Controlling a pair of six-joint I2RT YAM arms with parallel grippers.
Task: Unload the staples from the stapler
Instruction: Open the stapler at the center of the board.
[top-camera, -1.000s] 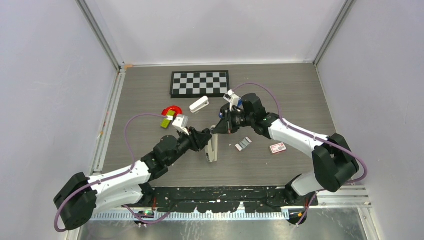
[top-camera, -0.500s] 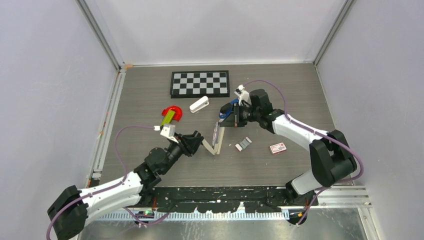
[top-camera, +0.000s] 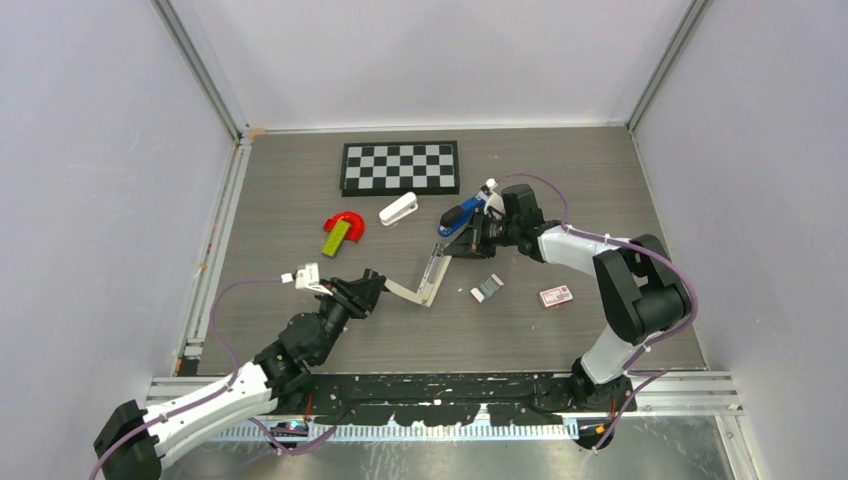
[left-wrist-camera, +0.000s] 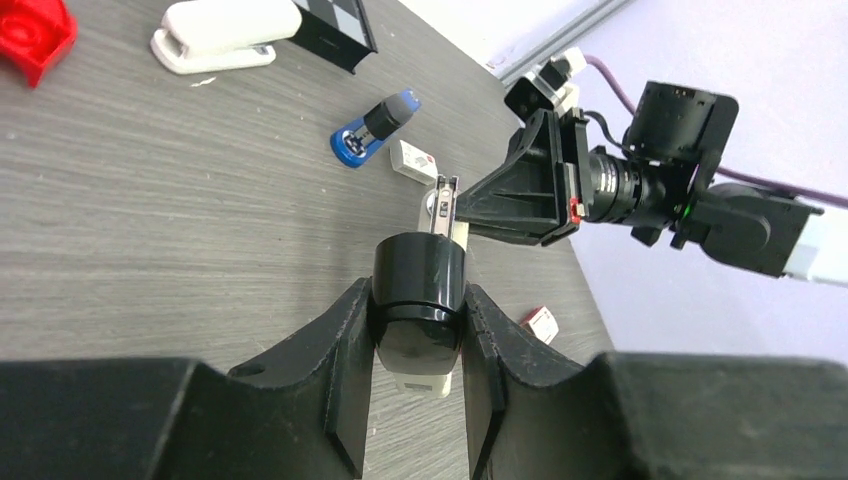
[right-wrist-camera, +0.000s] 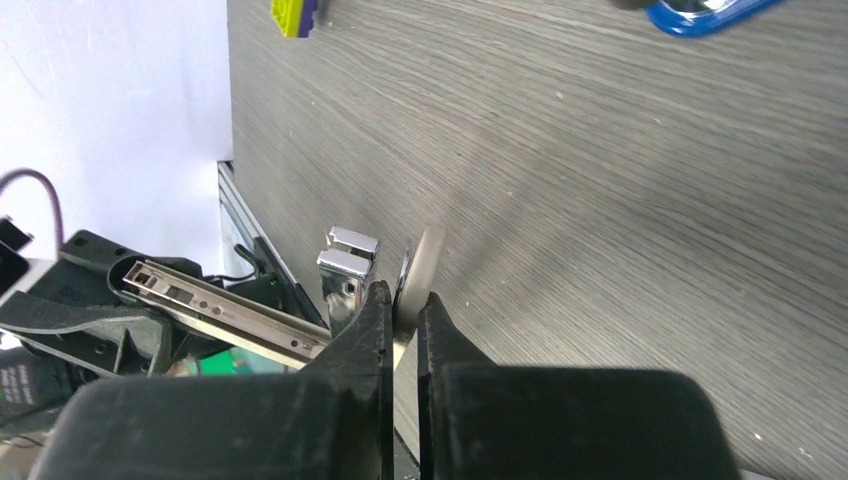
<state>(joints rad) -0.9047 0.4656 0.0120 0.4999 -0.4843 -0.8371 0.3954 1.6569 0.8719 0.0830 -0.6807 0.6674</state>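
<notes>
Both arms share one object: a cream stapler (top-camera: 408, 293), swung open into a V at mid-worktop (top-camera: 560, 180). The left gripper (top-camera: 378, 287) is clamped on the black front end of its top cover. The right gripper (top-camera: 450, 243) is pressed together on the cream tip beside the metal magazine rail (top-camera: 436, 272). Judged purpose: one arm anchors the body while the other lifts the far end, so the rail is open for emptying. Loose staples (top-camera: 489, 288) lie on the worktop just right of the V, near a red-and-white box (top-camera: 555, 296). A small blue stapler (left-wrist-camera: 372, 128) lies ungrasped just beyond the right gripper, and a white stapler (top-camera: 398, 210) sits further left by the checkerboard (top-camera: 400, 166). From the grasp I take the cream one as the unit being unloaded. The stretch of rail seen from the right wrist looks bare, with only its holes showing. Its ends sit behind fingers, so any remaining strip cannot be confirmed. The hinge is hidden behind the black cap in the left wrist view, and the blue stapler is cut off at the right wrist view's top edge.
</notes>
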